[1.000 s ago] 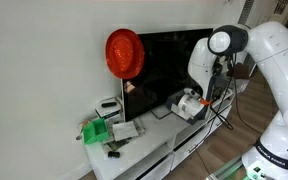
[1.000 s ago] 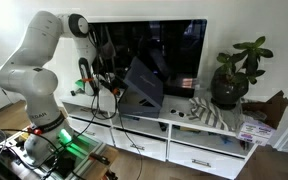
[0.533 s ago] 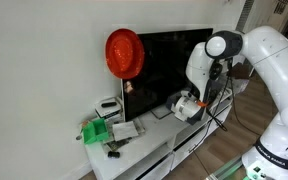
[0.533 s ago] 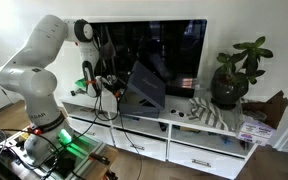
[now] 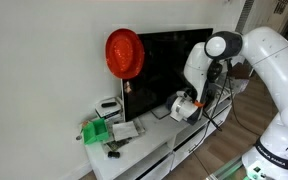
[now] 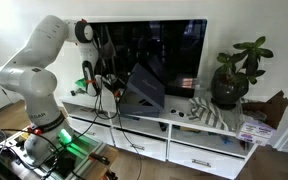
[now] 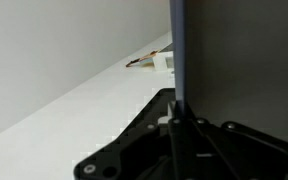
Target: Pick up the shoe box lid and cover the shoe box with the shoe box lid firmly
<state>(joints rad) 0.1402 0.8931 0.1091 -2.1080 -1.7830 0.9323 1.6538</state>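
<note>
Dark blue-grey shoe box lid [image 6: 144, 88] stands tilted, gripped by pincer [image 6: 114, 86].

Apart from "FRANKA EMIKA" on the dark band and "ML" on the white part of the robot base, no text, label, brand, number or sign is legible in any view. The visible face of the shoe box lid [image 6: 144, 88] carries no readable print.

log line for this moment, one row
gripper: shut on lid edge | lid: lifted, tilted, in front of tv | step: covering not yet done
</note>
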